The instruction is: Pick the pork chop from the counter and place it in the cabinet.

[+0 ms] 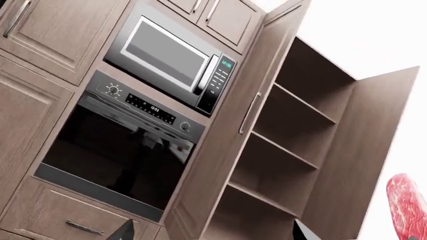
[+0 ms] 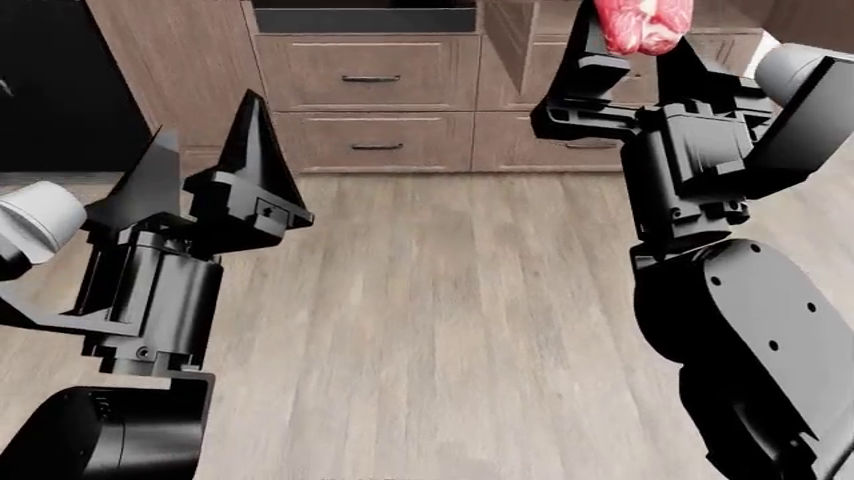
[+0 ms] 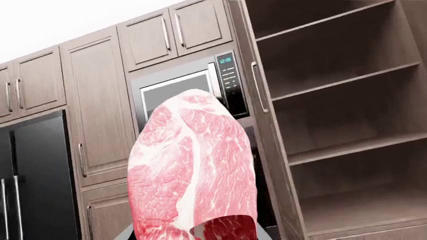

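The pork chop (image 3: 193,175), pinkish-red with pale marbling, stands upright between the jaws of my right gripper (image 2: 635,45). It also shows at the top of the head view (image 2: 643,22) and at the edge of the left wrist view (image 1: 407,205). The cabinet (image 3: 347,105) stands ahead with its doors open and bare dark wooden shelves; the left wrist view shows it too (image 1: 287,150). My left gripper (image 2: 207,120) is open and empty, its fingers pointing up, apart from the chop. The counter is out of view.
A microwave (image 1: 170,60) sits above a black oven (image 1: 127,150), left of the cabinet. Drawers with dark bar handles (image 2: 367,78) run below. A black fridge (image 3: 33,180) stands far left. Wood floor (image 2: 454,300) lies between me and the units.
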Robot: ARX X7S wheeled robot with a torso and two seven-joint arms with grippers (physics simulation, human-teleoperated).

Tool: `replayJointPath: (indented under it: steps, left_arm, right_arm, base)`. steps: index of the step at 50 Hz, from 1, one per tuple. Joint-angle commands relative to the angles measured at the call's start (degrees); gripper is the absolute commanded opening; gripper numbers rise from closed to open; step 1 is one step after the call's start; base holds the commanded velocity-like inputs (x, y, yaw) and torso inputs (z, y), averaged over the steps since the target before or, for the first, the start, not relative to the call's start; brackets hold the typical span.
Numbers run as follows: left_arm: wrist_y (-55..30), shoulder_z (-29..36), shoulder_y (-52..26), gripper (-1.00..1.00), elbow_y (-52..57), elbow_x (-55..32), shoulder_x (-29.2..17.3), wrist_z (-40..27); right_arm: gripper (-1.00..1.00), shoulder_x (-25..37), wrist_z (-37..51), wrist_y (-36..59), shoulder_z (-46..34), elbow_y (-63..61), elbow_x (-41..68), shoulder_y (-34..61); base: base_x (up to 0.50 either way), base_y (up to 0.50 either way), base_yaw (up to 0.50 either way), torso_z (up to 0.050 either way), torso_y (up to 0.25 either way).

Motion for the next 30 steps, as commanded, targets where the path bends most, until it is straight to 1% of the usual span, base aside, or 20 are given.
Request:
replayJointPath:
  steps: [1,15,19,24,30]
  left_arm:
    - [-0.14,0.33,0.00,1.00,0.02,0.33,-0.07,-0.23]
    - [-0.12,0.49,-0.10,1.00,-0.24,0.30,-0.11,-0.29]
    - [-0.19,0.61,-0.09,1.00,-0.17,0.36,-0.17,-0.34]
    - [-0.27,0.66,-0.13,1.00,0.03,0.36,-0.32,-0.47]
    - [-0.19,0.57,-0.01,1.00,0.13,0.22,-0.49,-0.54]
  right_arm:
    - [-1.00,0.08,-0.42,-1.00,1.00,0.94,-1.48,-0.68]
    - [-1.00,0.38,0.27,-1.81,1.87,1.55,-1.88,-1.12]
    - [-1.00,0.02,0.76,-2.09,2.85,2.51,-0.95,-1.43]
    - [-1.00,-0.58,0.58,-1.69,4.01,4.30,1.94,-1.61]
    - [-1.00,-0.59,0.53,-1.26,4.12,4.85,2.77,-1.35]
  base:
    - [0.00,0.00,0.50,0.000,0.000]
    - [0.02,0.00,0.50,0.000,0.000]
    - [0.17,0.00,0.46,0.000,0.000]
    - [0.50,0.00,0.02,0.000,0.000]
    - [0.50,0.00,0.00,0.000,0.002]
